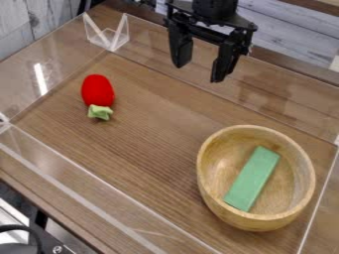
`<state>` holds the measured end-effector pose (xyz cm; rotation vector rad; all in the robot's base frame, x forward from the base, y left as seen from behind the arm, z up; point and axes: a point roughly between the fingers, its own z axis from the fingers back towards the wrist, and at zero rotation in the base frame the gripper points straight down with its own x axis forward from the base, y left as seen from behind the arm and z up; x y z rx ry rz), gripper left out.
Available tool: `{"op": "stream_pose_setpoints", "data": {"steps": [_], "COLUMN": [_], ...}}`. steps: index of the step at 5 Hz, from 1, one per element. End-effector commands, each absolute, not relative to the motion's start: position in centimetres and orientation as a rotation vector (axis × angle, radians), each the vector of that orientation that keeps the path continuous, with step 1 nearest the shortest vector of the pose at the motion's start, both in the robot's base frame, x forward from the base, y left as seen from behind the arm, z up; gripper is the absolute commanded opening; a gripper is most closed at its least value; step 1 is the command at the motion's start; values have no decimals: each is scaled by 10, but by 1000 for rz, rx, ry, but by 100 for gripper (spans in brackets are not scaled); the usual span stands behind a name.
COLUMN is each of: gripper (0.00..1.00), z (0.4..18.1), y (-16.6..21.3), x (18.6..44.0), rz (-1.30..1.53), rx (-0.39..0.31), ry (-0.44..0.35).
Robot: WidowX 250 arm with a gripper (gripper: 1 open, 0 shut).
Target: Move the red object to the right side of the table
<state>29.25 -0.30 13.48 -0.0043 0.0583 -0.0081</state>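
The red object (98, 91), a small toy strawberry with a pale green cap, lies on its side on the left part of the brown wood-grain table (153, 129). My black gripper (199, 62) hangs at the top centre, pointing down and open, with nothing between its fingers. It sits up and to the right of the strawberry, well apart from it.
A round light-wood bowl (212, 179) holding a flat green block (253, 179) stands at the front right. Low clear acrylic walls (106, 35) edge the tabletop. Bare wood lies between the strawberry and the bowl.
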Motion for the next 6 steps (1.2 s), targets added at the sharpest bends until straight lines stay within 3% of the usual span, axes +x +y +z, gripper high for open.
{"op": "stream_pose_setpoints", "data": {"steps": [1, 3, 5, 6], "gripper": [100, 100, 100, 100], "z": [114, 105, 82, 80], "y": [-1, 65, 138, 157], "x": [284, 278, 263, 254], "rz": [22, 263, 559, 679], "rx": [-7, -27, -50, -59], "ry": [99, 68, 31, 18]}}
